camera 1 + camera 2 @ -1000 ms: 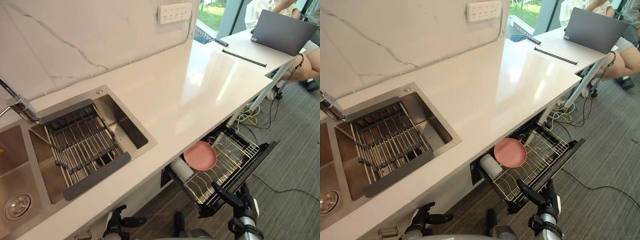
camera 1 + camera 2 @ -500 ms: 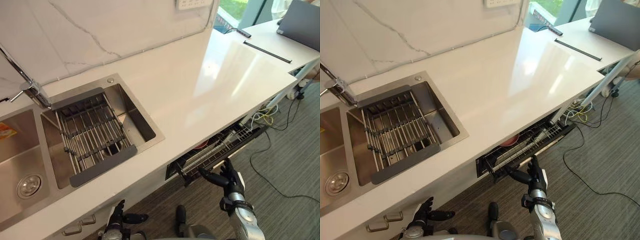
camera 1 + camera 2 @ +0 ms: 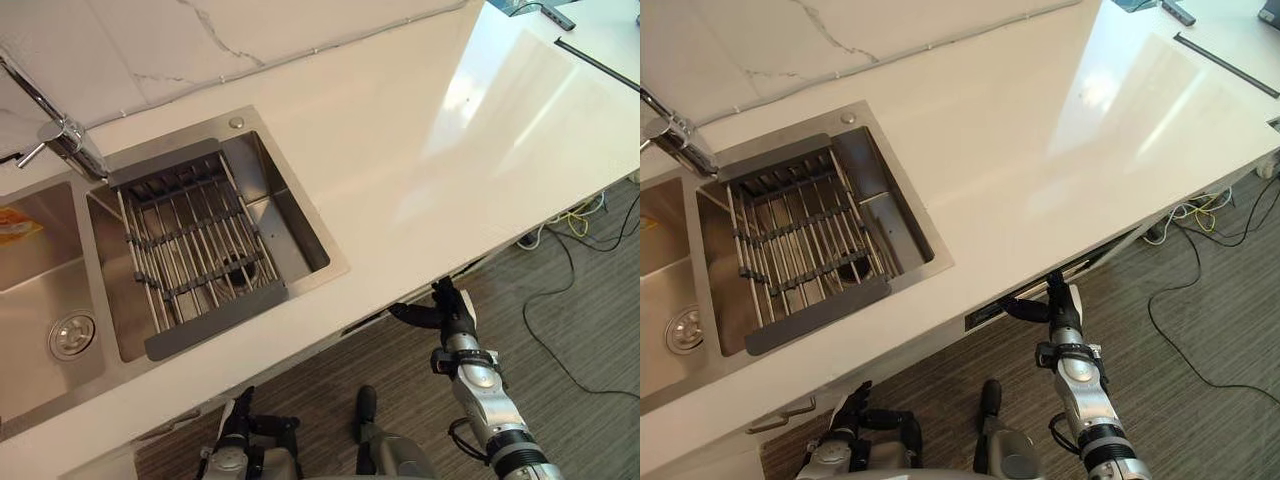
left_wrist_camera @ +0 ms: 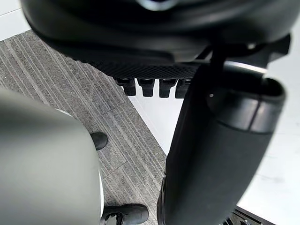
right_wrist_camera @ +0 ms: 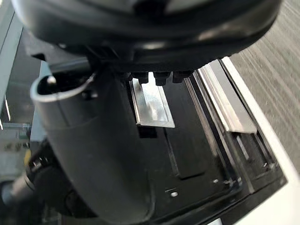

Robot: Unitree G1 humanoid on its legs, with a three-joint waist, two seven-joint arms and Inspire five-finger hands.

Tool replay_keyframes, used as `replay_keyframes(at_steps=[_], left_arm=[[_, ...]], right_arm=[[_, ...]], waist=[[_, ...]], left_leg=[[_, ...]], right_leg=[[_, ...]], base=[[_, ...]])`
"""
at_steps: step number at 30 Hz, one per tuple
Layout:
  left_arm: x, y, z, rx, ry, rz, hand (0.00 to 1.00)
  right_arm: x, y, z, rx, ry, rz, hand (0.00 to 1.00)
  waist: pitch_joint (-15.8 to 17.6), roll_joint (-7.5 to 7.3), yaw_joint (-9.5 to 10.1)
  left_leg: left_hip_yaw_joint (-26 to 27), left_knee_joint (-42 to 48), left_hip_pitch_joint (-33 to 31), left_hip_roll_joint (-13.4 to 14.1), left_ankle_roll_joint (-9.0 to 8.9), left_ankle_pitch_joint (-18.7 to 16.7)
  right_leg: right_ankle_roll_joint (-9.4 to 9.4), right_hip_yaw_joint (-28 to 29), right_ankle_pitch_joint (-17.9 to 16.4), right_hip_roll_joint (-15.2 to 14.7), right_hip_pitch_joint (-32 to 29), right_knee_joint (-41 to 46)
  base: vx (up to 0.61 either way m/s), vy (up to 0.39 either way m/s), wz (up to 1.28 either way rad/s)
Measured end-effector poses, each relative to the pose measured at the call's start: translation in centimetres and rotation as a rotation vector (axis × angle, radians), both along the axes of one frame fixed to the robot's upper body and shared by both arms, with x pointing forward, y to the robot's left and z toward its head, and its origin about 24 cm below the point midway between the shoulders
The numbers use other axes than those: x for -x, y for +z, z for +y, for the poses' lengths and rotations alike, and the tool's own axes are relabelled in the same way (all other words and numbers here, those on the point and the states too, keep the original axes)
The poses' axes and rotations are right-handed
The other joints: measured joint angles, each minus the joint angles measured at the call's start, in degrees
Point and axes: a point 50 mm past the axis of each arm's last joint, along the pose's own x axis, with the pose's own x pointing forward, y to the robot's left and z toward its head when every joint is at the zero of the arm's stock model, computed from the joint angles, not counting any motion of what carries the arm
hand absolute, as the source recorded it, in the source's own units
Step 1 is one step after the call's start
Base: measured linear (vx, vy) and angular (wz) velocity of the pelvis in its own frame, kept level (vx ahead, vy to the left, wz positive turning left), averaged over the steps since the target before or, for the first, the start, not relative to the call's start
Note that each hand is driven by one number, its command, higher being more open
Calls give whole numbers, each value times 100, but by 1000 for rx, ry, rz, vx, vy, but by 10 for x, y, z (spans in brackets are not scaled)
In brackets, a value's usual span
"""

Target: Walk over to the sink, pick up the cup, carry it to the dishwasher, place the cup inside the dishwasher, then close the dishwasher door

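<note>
wire rack [image 3: 192, 252] inside steel sink [image 3: 296, 226]

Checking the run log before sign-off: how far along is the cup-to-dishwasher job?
Done, likely: neither hand holds a cup, so pickup and loading look finished, though the cup is hidden. In hand: the right hand, fingers straight, is at the dishwasher door, nearly shut under the counter. The left hand hangs idle. Left: close the last dark gap.
</note>
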Motion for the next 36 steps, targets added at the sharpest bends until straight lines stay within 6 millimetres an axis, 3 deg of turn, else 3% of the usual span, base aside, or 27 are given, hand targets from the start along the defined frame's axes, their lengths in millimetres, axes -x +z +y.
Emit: replay_keyframes(at_steps=[9, 14, 21, 28, 32, 36], left_arm=[[-5, 3, 1, -8, 2, -21, 100], [-3, 2, 0, -8, 3, -12, 100], [-1, 2, 4, -23, -4, -3, 100], [2, 1, 11, -42, -4, 11, 100], [6, 0, 11, -40, -2, 21, 100], [9, -1, 11, -34, 6, 30, 100]], right_arm=[[-2, 2, -5, 183, 102, 17, 100], [21, -5, -4, 215, 200, 49, 100], [48, -21, 14, 137, 241, 87, 100], [79, -54, 35, 91, 264, 229, 100], [99, -79, 28, 94, 214, 366, 100], [126, -102, 7, 85, 81, 517, 100]], waist=[[56, -16, 8], [55, -15, 8], [22, -51, 3], [-116, -199, 10], [-197, -219, 9], [-300, -208, 9]], left_leg=[[-163, -91, -20, 158, -15, 42], [-195, -265, 265, 234, -135, 113], [-199, -317, 516, 149, -125, 105], [-201, -310, 657, 100, -88, 83], [-206, -301, 754, 86, -61, 66], [-210, -278, 757, 64, -40, 54]], right_leg=[[-89, -139, -42, 148, -18, 31], [-166, -175, -88, 229, 198, 35], [-126, -145, -107, 155, 419, 34], [-85, -129, -104, 104, 570, 29], [-63, -129, -111, 87, 684, 1], [-49, -125, -104, 64, 698, 1]], base=[[-34, -20, 7], [90, 51, 3], [53, 90, 1], [1, 53, 1], [-18, 16, 1], [0, 0, 0]])
